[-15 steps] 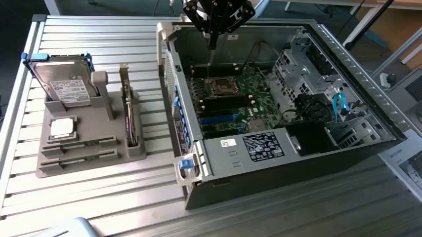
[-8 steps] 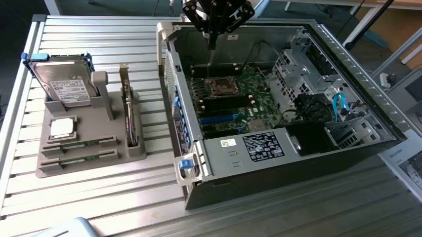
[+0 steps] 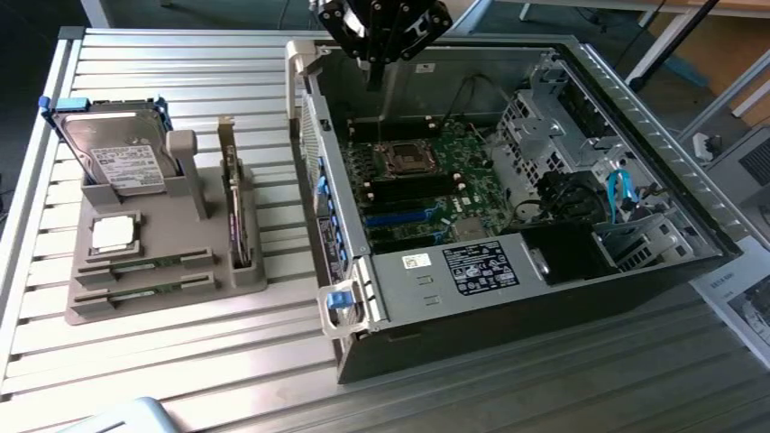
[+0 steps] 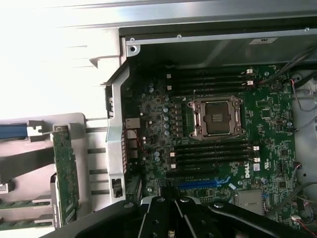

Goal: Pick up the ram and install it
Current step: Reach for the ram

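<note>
Two ram sticks (image 3: 147,264) (image 3: 147,289) lie in slots at the near end of a grey holder (image 3: 169,307), at the exterior view's left. The wrist view catches them as green strips (image 4: 15,203). My gripper (image 3: 375,79) hangs above the far wall of the open computer case (image 3: 506,298), well away from the sticks. Its black fingers are shut with nothing between them. In the wrist view the gripper (image 4: 173,210) sits over the motherboard (image 4: 267,104), near the dark memory slots (image 4: 213,151) beside the processor socket (image 4: 216,116).
The holder also carries a hard drive (image 3: 114,158), a square silver processor chip (image 3: 112,234) and an upright expansion card (image 3: 237,207). Cables and drive cages (image 3: 601,207) crowd the case at the exterior view's right. Everything stands on a slatted metal table (image 3: 180,379).
</note>
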You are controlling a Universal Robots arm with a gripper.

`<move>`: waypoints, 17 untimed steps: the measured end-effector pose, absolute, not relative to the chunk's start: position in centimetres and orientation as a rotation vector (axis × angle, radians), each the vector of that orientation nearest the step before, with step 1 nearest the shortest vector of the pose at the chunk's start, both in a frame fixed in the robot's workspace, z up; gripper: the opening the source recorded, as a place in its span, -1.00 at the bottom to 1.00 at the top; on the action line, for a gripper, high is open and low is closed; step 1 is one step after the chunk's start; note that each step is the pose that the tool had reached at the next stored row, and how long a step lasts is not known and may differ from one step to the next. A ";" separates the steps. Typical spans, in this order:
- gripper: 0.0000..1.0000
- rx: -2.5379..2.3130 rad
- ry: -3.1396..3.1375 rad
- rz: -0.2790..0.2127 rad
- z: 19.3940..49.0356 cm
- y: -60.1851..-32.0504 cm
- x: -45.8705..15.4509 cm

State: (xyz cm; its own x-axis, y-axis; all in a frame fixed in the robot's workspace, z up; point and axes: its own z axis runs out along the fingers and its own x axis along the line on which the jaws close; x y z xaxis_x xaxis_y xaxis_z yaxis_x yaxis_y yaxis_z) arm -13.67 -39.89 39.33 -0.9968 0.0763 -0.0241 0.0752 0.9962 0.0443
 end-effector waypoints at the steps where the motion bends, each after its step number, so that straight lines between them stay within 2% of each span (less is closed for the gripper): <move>1: -0.79 0.118 3.113 0.068 39.3 -39.9 -13.8; 17: -0.79 0.118 3.113 0.068 39.3 -39.9 -17.7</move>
